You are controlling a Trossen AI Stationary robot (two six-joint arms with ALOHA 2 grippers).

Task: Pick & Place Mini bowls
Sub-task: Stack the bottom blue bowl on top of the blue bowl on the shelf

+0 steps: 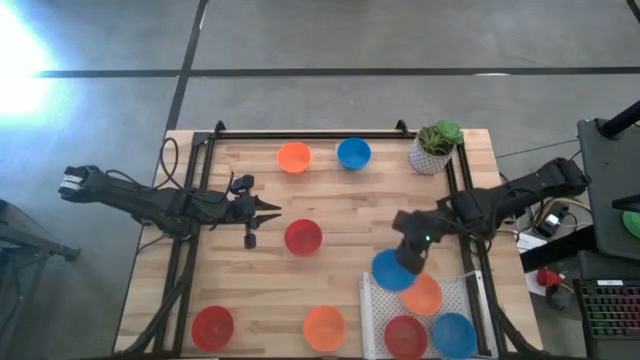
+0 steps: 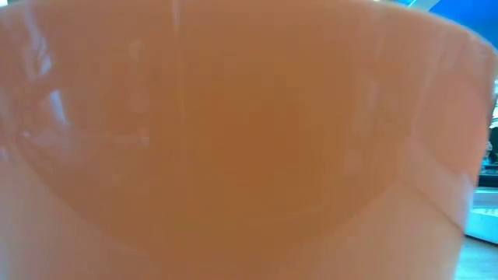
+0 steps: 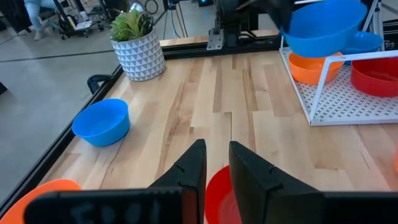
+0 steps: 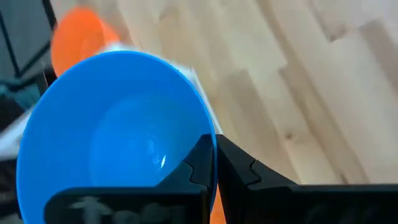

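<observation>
High view shows us nine mini bowls in all: three red, three orange and three blue. On the bare wooden table (image 1: 350, 200) we count five of them: an orange bowl (image 1: 294, 157) and a blue bowl (image 1: 353, 153) side by side near the far edge, a red bowl (image 1: 303, 237) near the middle, and a red bowl (image 1: 213, 326) and an orange bowl (image 1: 324, 327) along the near edge. A white perforated tray (image 1: 372, 310) at the near right corner holds three more: one orange bowl (image 1: 425, 296), one red bowl (image 1: 405, 335) and one blue bowl (image 1: 455, 335). The ninth, a blue bowl (image 1: 391, 270), hangs at the tray's left edge, partly over the orange one, and the right gripper (image 4: 214, 158) pinches its rim between pressed-together fingers, as we see clearly in the right wrist view. The left gripper (image 1: 268, 208) holds nothing and sits just left of the middle red bowl; in the left wrist view its fingers (image 3: 193, 165) stand slightly apart with a narrow gap, and the red bowl's rim shows between them, beyond the tips. One white pot with a green plant (image 1: 436, 146) stands at the far right corner, near the blue bowl on that side. In the low view we see a single orange bowl (image 2: 233, 140) filling almost the whole picture, with a sliver of blue at its upper right.
</observation>
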